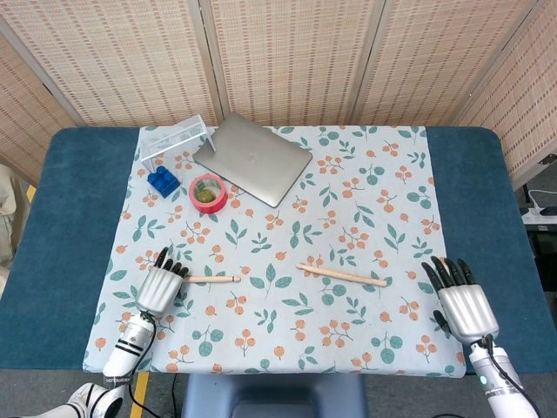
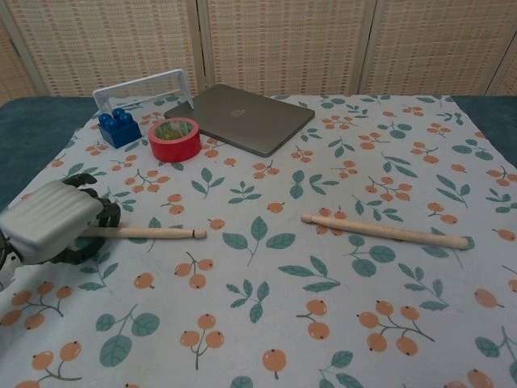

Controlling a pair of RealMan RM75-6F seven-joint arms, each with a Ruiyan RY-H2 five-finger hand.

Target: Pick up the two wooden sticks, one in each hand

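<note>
**Wooden sticks on the cloth, left hand curled over one end**

Two wooden sticks lie flat on the floral tablecloth (image 1: 365,165), side by side across the near half, well apart from each other. The left stick (image 2: 145,233) runs from under the left hand (image 2: 52,222) toward the centre; its outer end is hidden beneath the hand. The dark fingers (image 2: 103,214) curl down around that end. Whether they clamp it or only cover it cannot be told, and the rest of the stick lies on the cloth. The right stick (image 1: 341,275) lies untouched, slightly slanted. The right hand (image 1: 459,300) hovers near the cloth's right edge, well apart from that stick, its fingers (image 1: 444,273) spread and holding nothing. At the far left corner sit a laptop (image 1: 252,158), a red tape roll (image 1: 208,193), a blue brick (image 1: 163,180) and a clear rack (image 1: 177,138).
</note>
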